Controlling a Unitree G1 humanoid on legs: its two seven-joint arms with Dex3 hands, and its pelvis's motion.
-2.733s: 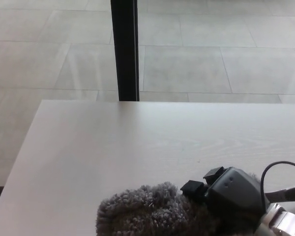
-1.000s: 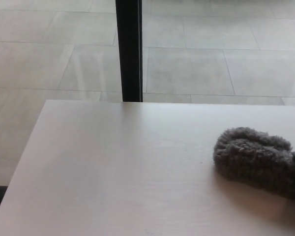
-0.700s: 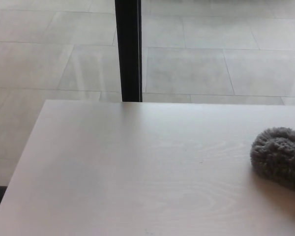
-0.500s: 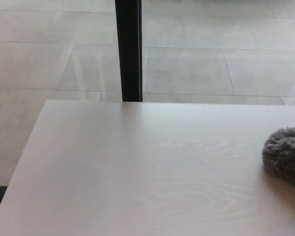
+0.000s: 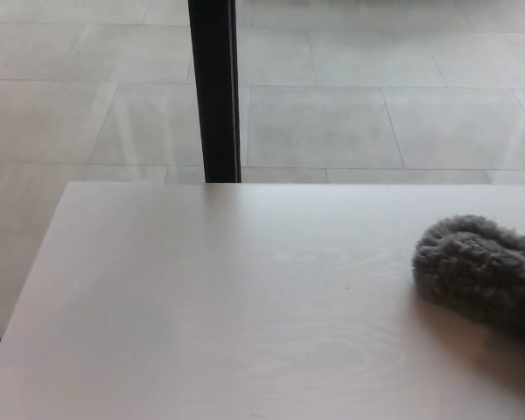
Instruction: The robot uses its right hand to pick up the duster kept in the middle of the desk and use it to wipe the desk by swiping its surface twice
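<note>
A fluffy grey duster [image 5: 479, 273] lies on the pale wooden desk [image 5: 227, 297] at the right side of the head view, its right end cut off by the picture's edge. Neither of my hands shows in the picture; whatever is at the duster's far right end is out of frame.
A black vertical post [image 5: 214, 87] stands behind the desk's far edge, left of centre. Beyond it is a light tiled floor [image 5: 359, 114]. The desk's left edge runs diagonally down the left of the picture.
The duster has come back leftward across the desk after sliding toward the right edge. The camera has shifted slightly, moving the post a little left in the picture.
</note>
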